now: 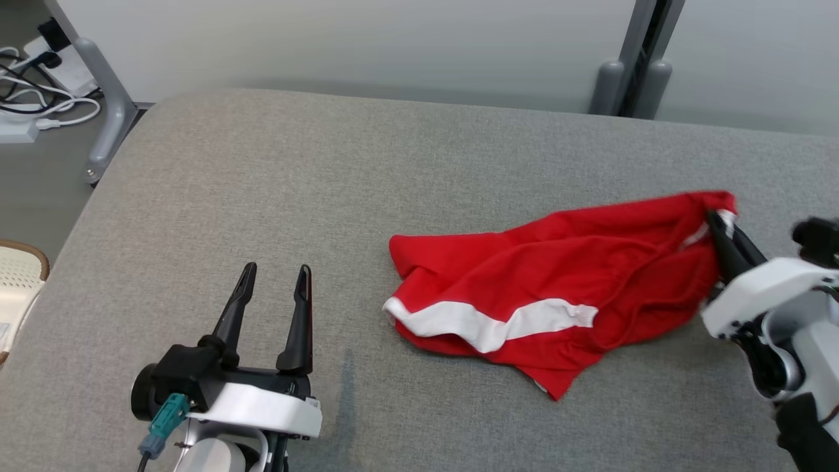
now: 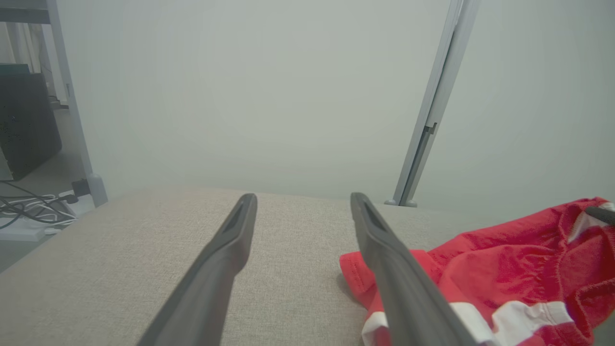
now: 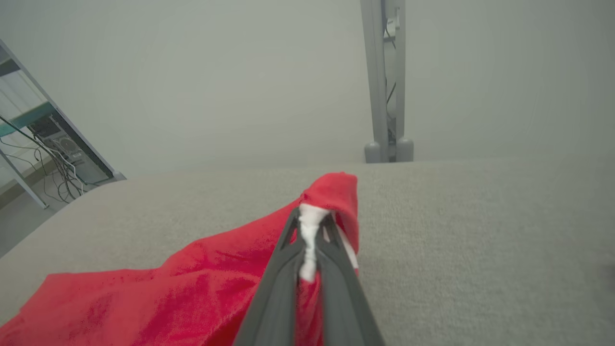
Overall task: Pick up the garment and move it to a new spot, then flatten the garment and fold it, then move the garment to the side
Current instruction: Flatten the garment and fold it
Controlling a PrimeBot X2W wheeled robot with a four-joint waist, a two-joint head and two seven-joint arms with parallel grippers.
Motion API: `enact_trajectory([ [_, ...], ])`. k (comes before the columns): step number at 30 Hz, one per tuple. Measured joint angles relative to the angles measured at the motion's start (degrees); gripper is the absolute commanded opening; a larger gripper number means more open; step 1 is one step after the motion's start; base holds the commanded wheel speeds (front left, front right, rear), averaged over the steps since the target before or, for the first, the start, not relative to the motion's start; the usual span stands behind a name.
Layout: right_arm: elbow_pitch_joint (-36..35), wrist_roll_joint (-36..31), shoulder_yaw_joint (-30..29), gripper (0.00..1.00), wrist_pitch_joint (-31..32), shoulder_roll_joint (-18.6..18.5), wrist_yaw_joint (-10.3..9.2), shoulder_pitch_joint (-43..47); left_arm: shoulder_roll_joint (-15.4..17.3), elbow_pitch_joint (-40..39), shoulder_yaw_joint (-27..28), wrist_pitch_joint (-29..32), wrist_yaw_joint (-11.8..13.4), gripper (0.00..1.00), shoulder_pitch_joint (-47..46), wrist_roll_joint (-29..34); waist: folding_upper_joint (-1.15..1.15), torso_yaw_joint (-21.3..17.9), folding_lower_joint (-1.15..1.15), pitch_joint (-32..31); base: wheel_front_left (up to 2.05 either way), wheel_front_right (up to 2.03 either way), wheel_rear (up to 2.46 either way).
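The garment (image 1: 557,275) is a red pair of shorts with a white stripe, lying crumpled on the grey padded table (image 1: 262,196) right of centre. My right gripper (image 1: 716,226) is shut on the garment's upper right corner, and the right wrist view shows white trim of the garment (image 3: 192,293) pinched between its fingers (image 3: 283,269). My left gripper (image 1: 275,272) stands open over bare table at the lower left, well clear of the cloth. In the left wrist view the garment (image 2: 519,269) lies to the right, partly behind the right finger (image 2: 399,278).
Grey frame posts (image 1: 629,65) stand behind the table's far edge against a pale wall. Cables and a power strip (image 1: 33,98) lie on the floor at the far left beside a table leg (image 1: 105,98). A woven chair edge (image 1: 19,282) shows at the left.
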Motion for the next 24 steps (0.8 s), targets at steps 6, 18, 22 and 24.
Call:
enact_trajectory([
  [6,12.7,-2.6,-4.8,1.00,-1.9,-1.4,0.00,-1.1,0.0,0.4,0.6,0.0,-0.5,1.00,-0.7,0.6,0.00,-1.6,0.00,1.4,0.00,0.00,0.00],
  [18,16.4,-10.0,-6.7,1.00,-6.3,-0.2,0.00,-5.5,0.0,0.7,0.7,0.0,-0.5,1.00,-1.6,0.8,0.00,-5.2,0.00,0.6,0.00,0.00,0.00],
  [22,7.8,-12.1,-9.7,1.00,-6.9,1.0,0.00,-4.6,0.0,0.5,1.2,0.0,-0.5,1.00,-1.4,0.8,0.00,-6.4,0.00,-0.2,0.00,0.00,0.00],
  [24,0.3,-13.6,-10.9,1.00,-7.1,1.9,0.00,-2.0,0.0,0.4,1.3,0.0,-0.5,1.00,-1.1,0.8,0.00,-7.0,0.00,-0.6,0.00,0.00,0.00],
])
